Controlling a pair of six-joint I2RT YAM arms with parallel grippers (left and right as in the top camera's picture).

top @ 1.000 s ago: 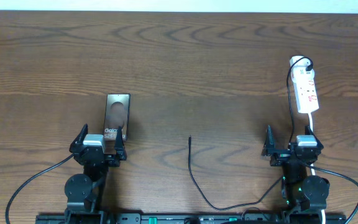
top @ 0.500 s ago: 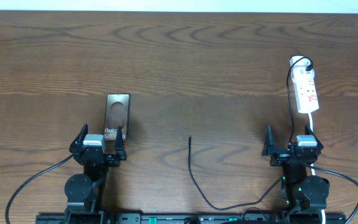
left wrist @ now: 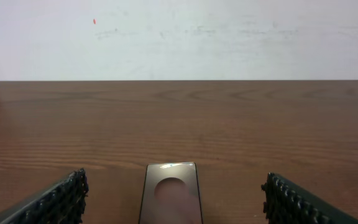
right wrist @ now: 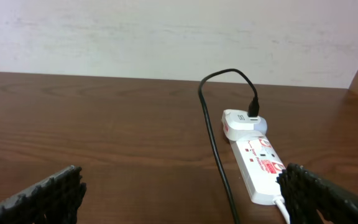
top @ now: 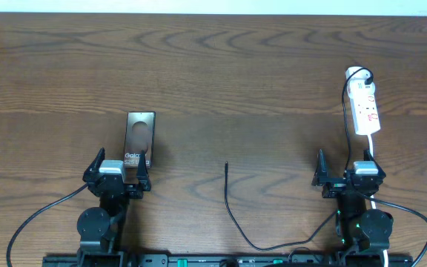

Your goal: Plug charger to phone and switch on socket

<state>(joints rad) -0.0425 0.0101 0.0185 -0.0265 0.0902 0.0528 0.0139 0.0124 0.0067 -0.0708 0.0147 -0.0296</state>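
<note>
The phone [top: 140, 137] lies flat on the wooden table, dark and glossy with white lettering, its near end just ahead of my left gripper [top: 118, 169]. In the left wrist view the phone [left wrist: 171, 199] sits low in the centre, and the left gripper [left wrist: 174, 186] stands open and empty around it. The charger [top: 227, 194] is a thin black cable whose free tip rests mid-table. It loops back along the front edge and up to the socket [top: 365, 107], a white strip at the right. My right gripper [top: 351, 172] is open and empty, just short of the socket [right wrist: 257, 165].
A white adapter [right wrist: 241, 122] with the black cable [right wrist: 213, 137] plugged in sits at the socket's far end. The socket's white cord [top: 373, 148] runs toward the right arm's base. A pale wall [left wrist: 179, 37] bounds the far table edge.
</note>
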